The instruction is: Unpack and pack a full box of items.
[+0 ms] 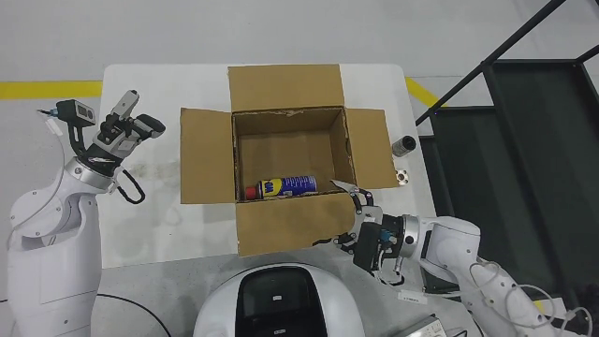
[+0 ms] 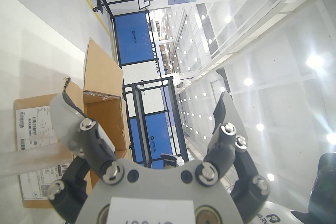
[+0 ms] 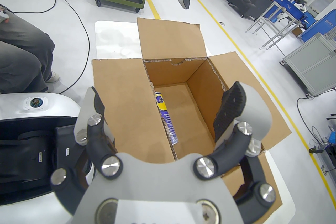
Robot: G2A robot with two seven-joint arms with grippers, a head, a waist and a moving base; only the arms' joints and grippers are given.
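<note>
Box: brown cardboard box (image 1: 285,87), flaps spread open, on white table (image 1: 159,215).
Can: blue-yellow spray can (image 1: 285,187), red cap, on box floor against the robot-side wall.
Nearby: small dark cylinder (image 1: 405,143) by the right flap.
Axis: can lies along that wall, cap toward robot's left.
Left gripper (image 2: 141,99): released, left of box.
Right gripper (image 3: 164,93): released, at box's near right corner.
</note>
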